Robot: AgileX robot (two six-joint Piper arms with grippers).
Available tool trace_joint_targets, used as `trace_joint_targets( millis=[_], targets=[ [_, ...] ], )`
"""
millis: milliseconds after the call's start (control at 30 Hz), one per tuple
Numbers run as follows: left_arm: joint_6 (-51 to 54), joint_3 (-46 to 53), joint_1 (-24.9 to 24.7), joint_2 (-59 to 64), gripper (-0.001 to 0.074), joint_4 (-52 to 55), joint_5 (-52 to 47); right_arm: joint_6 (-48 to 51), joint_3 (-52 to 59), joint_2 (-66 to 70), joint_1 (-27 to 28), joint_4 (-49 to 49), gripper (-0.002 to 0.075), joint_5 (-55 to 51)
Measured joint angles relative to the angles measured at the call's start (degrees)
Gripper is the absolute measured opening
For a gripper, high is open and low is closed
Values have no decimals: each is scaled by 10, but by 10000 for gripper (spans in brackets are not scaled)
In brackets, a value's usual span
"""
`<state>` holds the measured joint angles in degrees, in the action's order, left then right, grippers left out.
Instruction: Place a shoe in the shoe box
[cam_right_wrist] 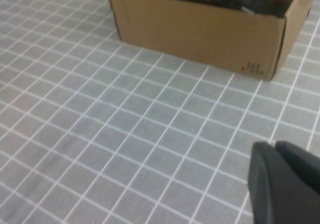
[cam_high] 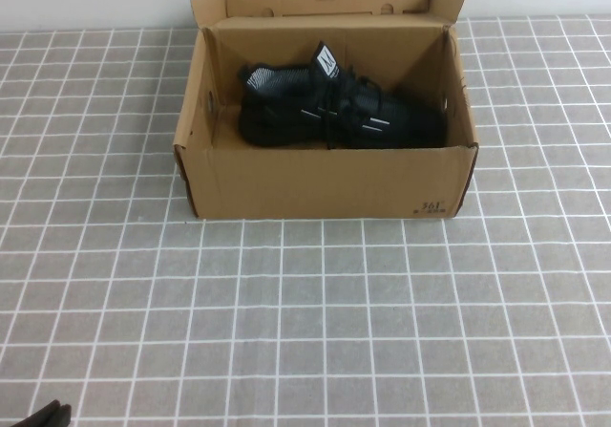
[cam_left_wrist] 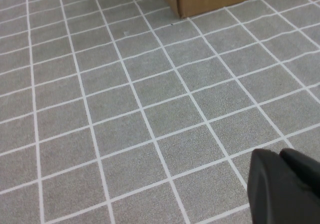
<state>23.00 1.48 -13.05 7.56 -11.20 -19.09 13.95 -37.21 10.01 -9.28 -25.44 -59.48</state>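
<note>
The shoe (cam_high: pixel 334 112) lies inside the shoe box (cam_high: pixel 325 183) at the table's (cam_high: pixel 305 322) far middle.

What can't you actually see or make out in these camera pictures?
- Black knit lace-up shoe: its sole and near side, hidden by the brown cardboard shoe box's front wall, high view.
- Small dark corner print: too small to read, high view.
- Left gripper, shut: cut off by the edge, left wrist view.
- Right gripper, shut: likewise cut off, right wrist view.
</note>
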Motion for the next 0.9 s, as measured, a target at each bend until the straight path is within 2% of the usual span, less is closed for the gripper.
trace_joint_targets(
  millis=[500,600,733,900],
  targets=[
    [0,0,0,0,-1,0,0,0,1,0,0,1,-16,-23],
    [0,0,0,0,-1,0,0,9,3,0,0,37,-16,5],
    [0,0,0,0,-1,0,0,54,36,-1,31,55,-16,140],
    [0,0,0,0,-1,0,0,143,174,-34,84,-39,-16,397]
  ],
)
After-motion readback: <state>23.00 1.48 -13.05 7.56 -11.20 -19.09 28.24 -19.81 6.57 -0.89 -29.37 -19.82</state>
